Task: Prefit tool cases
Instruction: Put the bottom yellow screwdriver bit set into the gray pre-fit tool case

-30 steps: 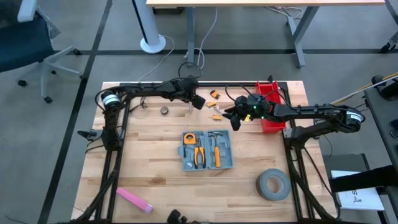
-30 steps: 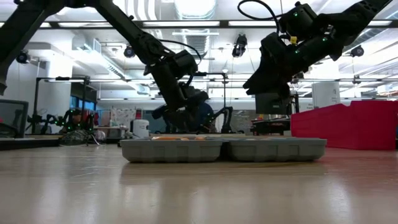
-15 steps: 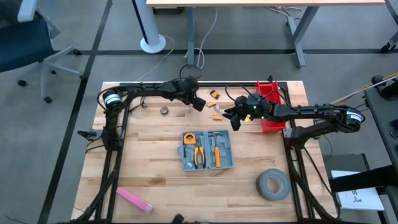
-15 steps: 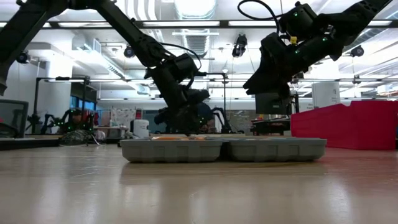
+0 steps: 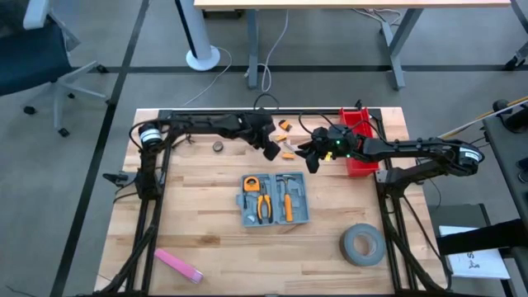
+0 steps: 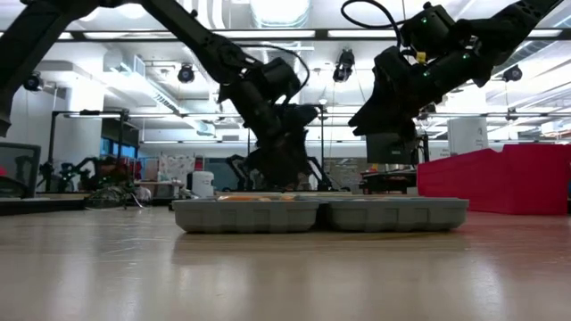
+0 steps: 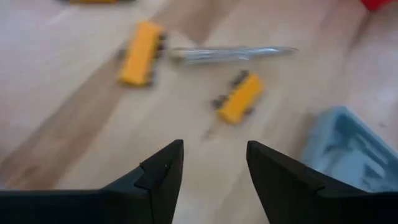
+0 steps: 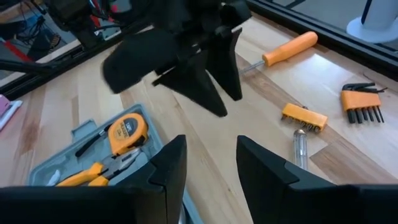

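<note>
The blue-grey tool case (image 5: 275, 199) lies open and flat on the wooden table, with a tape measure (image 8: 127, 132), pliers and a hammer in its recesses. My left gripper (image 5: 271, 149) hangs open above the bare wood just beyond the case's far edge, slanting down, with nothing between its fingers (image 7: 214, 149). Beyond it lie two yellow bit holders (image 7: 239, 99) (image 7: 142, 52) and a metal shaft (image 7: 230, 54). My right gripper (image 5: 312, 158) is raised to its right, open and empty (image 8: 211, 143), facing the left gripper (image 8: 199, 68).
An orange screwdriver (image 8: 289, 48) and an orange hex key set (image 8: 362, 102) lie on the far part of the table. A red bin (image 5: 356, 139) stands at the far right, a grey tape roll (image 5: 363, 245) at the near right, and a pink object (image 5: 177, 266) at the near left.
My left gripper has moved toward the table's right edge and a little nearer, now over the loose yellow pieces behind the case, and its wrist has rolled. It stays open. The right arm and the case have kept still.
</note>
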Controlling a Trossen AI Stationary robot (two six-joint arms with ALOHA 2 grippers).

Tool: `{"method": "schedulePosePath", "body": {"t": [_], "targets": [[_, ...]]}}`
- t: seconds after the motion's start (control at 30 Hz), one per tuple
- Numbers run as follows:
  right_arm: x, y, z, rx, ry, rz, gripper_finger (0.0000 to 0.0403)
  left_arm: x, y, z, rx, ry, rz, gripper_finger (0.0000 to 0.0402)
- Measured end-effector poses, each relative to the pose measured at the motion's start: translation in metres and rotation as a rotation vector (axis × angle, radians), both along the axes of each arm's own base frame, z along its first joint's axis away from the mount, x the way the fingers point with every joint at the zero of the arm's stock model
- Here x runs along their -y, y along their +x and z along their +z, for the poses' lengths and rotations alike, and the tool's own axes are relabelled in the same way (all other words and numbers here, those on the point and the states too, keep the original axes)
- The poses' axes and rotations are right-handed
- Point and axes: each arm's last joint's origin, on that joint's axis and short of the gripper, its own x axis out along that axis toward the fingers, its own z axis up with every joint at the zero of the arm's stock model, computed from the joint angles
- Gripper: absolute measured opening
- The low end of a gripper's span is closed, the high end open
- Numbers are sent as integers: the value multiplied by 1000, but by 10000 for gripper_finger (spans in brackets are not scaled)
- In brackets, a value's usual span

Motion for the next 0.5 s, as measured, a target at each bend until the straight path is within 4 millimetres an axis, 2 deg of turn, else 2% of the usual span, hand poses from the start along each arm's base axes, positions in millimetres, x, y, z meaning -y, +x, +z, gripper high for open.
{"method": "schedulePosePath", "body": {"t": [0.2,0.5], "targets": [[-1,0,0,-1,2,12,110,11,14,12,64,61,-70,185],[-2,0,-1,-25,-66,76,140,23,16,31,117,135,-108,197]]}}
